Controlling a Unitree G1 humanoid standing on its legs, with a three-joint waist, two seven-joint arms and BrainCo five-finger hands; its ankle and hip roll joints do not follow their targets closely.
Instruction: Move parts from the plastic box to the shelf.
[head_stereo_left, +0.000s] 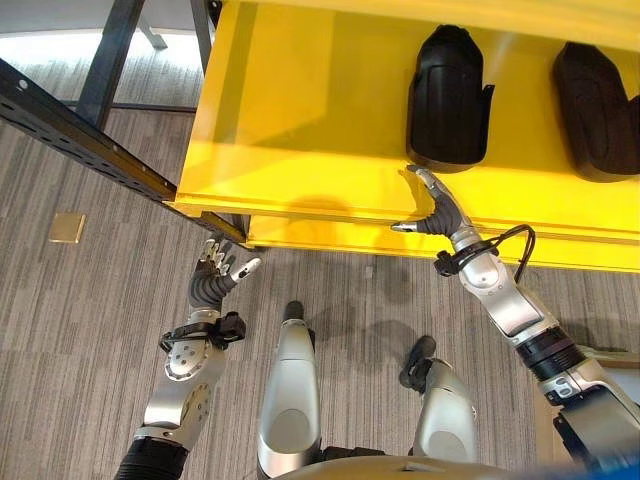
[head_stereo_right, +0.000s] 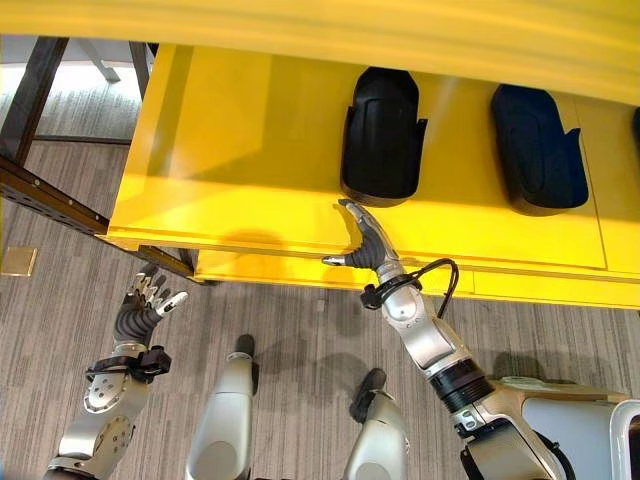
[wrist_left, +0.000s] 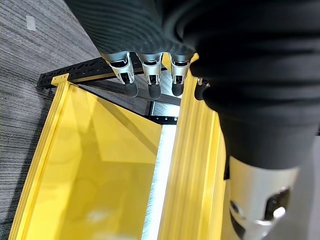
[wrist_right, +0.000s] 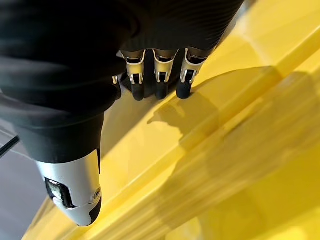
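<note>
My right hand (head_stereo_left: 437, 212) hangs open and empty at the yellow shelf's (head_stereo_left: 300, 120) near edge, just before a black part (head_stereo_left: 447, 98). My left hand (head_stereo_left: 214, 273) is open too, low by the shelf's left corner.

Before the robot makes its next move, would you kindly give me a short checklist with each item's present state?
1. Right hand empty, fingers straight, at the front edge of the yellow metal shelf: ok.
2. Left hand empty, fingers relaxed, over the grey carpet floor: ok.
3. Nearer black moulded plastic part lying flat on the shelf, clear of the right hand: ok.
4. Second black moulded part lying flat beside it, apart: ok.
5. Free shelf space left of the parts: ok.
6. Plastic box's position: cannot tell.
</note>
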